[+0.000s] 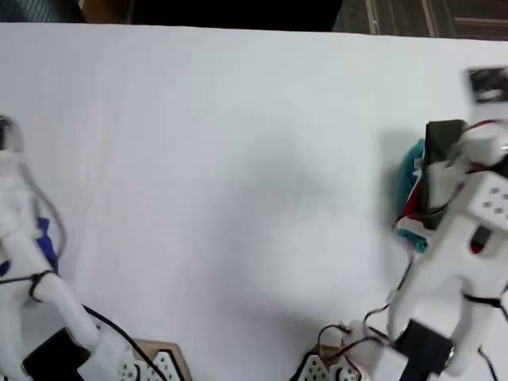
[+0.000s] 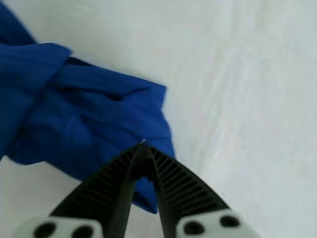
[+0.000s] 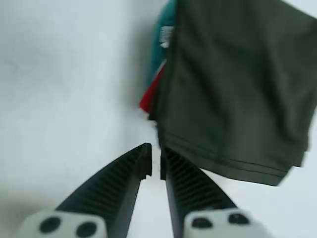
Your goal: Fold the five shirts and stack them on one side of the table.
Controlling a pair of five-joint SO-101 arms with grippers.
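1. The blue shirt (image 2: 89,114) lies bunched and unfolded at the tabletop's (image 1: 238,159) left edge, right under the left tool (image 2: 142,148). Its long axis runs across the tool's length. The left arm is by far the nearer.
2. The left tool is pressed together with its tips above the blue cloth. Whether any cloth is caught I cannot tell.
3. The right tool (image 3: 156,161) is all but pressed together and holds nothing. It sits just beside the dark green shirt (image 3: 233,84), which tops the stack at the right edge.
4. The right wrist view shows a teal shirt (image 3: 166,29) and a red shirt (image 3: 150,99) beneath the green one. The high view shows the stack and the blue shirt well apart.
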